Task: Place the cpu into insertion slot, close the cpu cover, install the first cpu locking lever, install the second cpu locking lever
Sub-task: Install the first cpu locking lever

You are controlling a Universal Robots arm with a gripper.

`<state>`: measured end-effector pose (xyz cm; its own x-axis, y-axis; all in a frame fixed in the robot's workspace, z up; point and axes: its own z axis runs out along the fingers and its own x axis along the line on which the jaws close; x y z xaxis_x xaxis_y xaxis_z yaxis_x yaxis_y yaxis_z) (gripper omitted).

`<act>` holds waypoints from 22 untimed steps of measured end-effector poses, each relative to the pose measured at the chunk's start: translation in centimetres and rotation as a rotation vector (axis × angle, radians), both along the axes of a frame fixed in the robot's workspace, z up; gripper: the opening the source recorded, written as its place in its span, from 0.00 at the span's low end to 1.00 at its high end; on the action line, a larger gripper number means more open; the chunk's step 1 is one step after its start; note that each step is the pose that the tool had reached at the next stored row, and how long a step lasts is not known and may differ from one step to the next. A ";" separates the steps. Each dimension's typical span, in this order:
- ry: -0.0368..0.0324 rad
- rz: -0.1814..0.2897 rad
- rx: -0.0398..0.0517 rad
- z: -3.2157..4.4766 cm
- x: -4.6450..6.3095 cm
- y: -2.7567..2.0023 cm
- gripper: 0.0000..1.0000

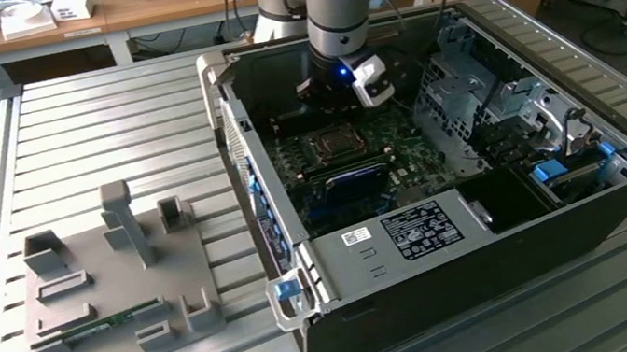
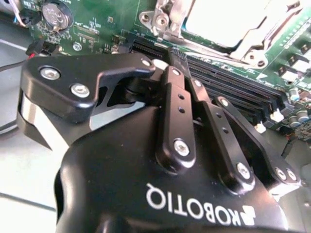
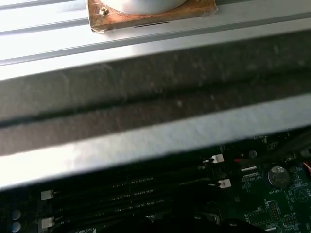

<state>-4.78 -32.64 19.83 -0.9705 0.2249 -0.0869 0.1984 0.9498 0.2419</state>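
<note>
Silvery cpu (image 2: 233,17) top sits inside the cpu cover (image 2: 245,46) frame, at the insertion slot (image 1: 330,147) within the open case on the bench (image 1: 106,133). The gripper (image 1: 336,92) hovers just beside it, over the black memory slots (image 2: 233,92). The jaws stand shut, empty. My judgement: you're on the lever work, so approach square and stay clear of those slots. White case label (image 1: 420,227) and the gripper's lettering are left unread.

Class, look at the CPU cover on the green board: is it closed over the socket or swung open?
Closed, it seems. In the second wrist view the cpu cover lies flat, framing the cpu. The levers' state cannot be told.
</note>
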 end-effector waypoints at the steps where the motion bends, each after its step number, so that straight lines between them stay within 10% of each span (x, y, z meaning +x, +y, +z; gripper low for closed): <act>1: 0.0000 0.000 0.0041 0.00 0.0 -0.09 0.11; 22: -0.0002 -0.030 0.0223 -0.01 0.0 -0.14 0.11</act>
<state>-4.78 -32.77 19.82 -0.9633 0.2558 -0.0817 0.2267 0.9378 0.2631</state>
